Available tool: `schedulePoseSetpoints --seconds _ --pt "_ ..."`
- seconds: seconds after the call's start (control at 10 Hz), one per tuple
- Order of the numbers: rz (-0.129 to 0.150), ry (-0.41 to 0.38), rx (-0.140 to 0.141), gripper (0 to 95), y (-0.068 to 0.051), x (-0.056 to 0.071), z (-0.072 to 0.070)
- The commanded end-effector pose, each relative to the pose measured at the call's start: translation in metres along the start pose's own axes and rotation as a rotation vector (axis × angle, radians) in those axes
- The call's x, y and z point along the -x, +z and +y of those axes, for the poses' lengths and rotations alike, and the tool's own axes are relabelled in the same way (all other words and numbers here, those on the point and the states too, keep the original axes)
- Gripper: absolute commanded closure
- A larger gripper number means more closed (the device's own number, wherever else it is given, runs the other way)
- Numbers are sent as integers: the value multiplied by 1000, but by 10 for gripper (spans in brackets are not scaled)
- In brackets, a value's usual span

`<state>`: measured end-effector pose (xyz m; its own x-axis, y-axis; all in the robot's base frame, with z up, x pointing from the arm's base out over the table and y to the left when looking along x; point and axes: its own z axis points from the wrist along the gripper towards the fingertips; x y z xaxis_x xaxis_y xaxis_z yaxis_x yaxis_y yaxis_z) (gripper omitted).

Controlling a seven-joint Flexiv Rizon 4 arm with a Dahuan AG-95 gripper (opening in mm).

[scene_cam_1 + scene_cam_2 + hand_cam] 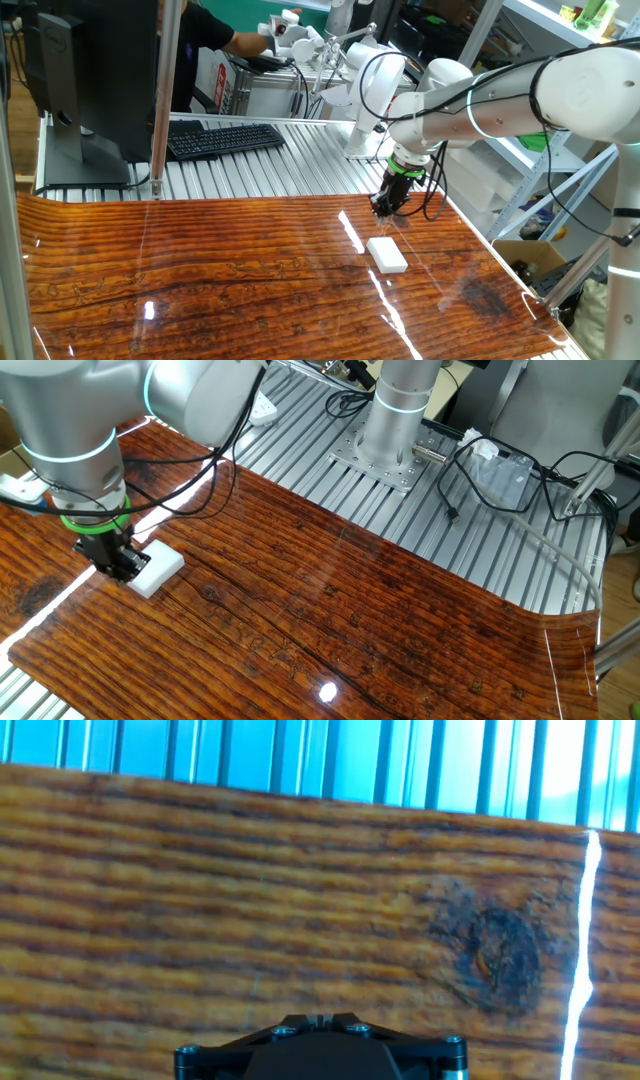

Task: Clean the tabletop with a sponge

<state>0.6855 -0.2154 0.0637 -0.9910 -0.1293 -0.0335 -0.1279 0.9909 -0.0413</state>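
The white sponge (387, 254) lies flat on the glossy reddish-brown tabletop (220, 270), near its right side. It also shows in the other fixed view (157, 571). My gripper (387, 207) hangs just above the tabletop, a short way behind the sponge and apart from it. In the other fixed view the gripper (117, 563) stands at the sponge's left end. Its fingers look pressed together with nothing between them. The hand view shows wood grain with a dark knot (497, 957); the sponge is out of that view.
A ribbed silver metal surface (270, 160) borders the far side of the tabletop, with a black keyboard (225, 138) and a monitor (85, 70) on it. The arm's base (385, 455) and cables (500, 470) stand on the ribbed surface. A person (215, 35) is at the back.
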Motion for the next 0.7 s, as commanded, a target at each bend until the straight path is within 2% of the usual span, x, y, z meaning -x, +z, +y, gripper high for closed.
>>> schedulePoseSetpoints --seconds 0.1,0.2,0.4,0.7 --pt "-1 -2 0 950 1 2 -1" --pt "12 3 2 950 1 2 -1" --pt "10 13 10 950 1 2 -1" --pt "21 32 -11 950 1 2 -1"
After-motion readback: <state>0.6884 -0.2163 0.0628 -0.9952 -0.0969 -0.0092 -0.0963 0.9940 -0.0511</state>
